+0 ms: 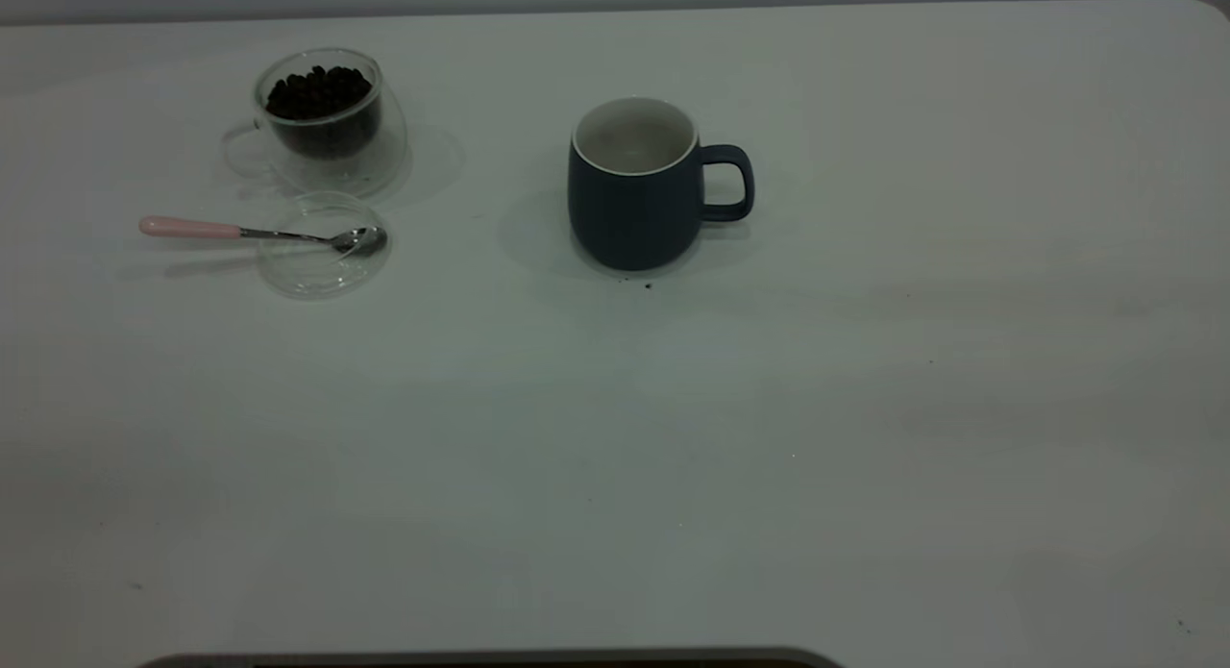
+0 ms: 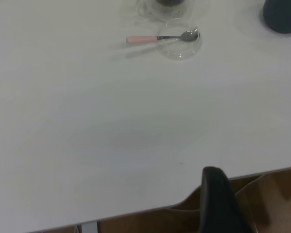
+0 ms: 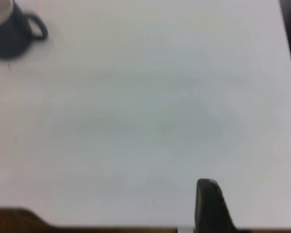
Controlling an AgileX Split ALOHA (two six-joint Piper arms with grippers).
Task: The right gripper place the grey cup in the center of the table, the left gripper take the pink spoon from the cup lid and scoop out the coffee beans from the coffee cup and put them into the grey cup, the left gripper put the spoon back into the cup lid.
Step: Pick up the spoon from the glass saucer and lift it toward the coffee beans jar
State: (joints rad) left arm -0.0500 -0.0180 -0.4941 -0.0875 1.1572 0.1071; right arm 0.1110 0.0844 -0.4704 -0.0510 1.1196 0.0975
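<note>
The grey cup (image 1: 634, 183) stands upright near the middle of the table (image 1: 673, 437), handle to the right; its visible inside is off-white. The coffee cup (image 1: 322, 120) with the heap of coffee beans (image 1: 319, 91) stands at the far left. Just in front of it lies the cup lid (image 1: 322, 255), with the pink spoon (image 1: 192, 228) resting on it, bowl in the lid and handle pointing left. The left gripper (image 2: 256, 199) is open and empty over the table's near edge, far from the spoon (image 2: 143, 39) and lid (image 2: 180, 47). The right gripper (image 3: 252, 208) is open and empty, far from the grey cup (image 3: 9, 31).
A few dark specks lie on the table just in front of the grey cup (image 1: 647, 284). A dark rounded edge (image 1: 480, 660) runs along the table's near side. Neither arm shows in the exterior view.
</note>
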